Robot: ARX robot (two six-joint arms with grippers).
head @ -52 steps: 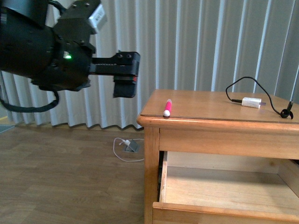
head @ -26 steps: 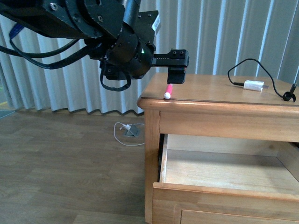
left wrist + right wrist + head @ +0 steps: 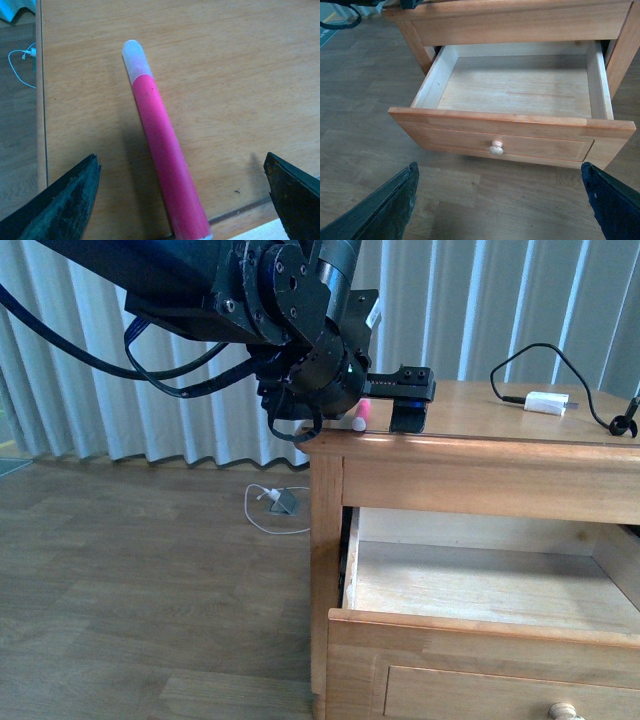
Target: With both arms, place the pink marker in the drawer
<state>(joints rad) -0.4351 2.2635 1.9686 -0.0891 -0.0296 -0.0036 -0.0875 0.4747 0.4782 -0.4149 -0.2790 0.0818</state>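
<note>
The pink marker (image 3: 359,417) lies on the wooden cabinet top near its front left corner. In the left wrist view the pink marker (image 3: 165,145) runs between my open left fingers, its white cap pointing away. My left gripper (image 3: 405,412) hovers low over the top, jaws wide on either side of the marker, not touching it. The drawer (image 3: 480,590) is pulled open below; in the right wrist view the drawer (image 3: 520,85) is empty, with its round knob (image 3: 495,148) at the front. My right gripper (image 3: 500,210) is open, out in front of the drawer above the floor.
A white charger block (image 3: 546,402) with a black cable (image 3: 520,358) lies at the back right of the cabinet top (image 3: 500,430). A small grey plug with white cable (image 3: 278,502) lies on the wood floor by the curtain.
My left arm has swung right and down, from beside the cabinet to over the marker. The view has shifted so more of the drawer front shows.
</note>
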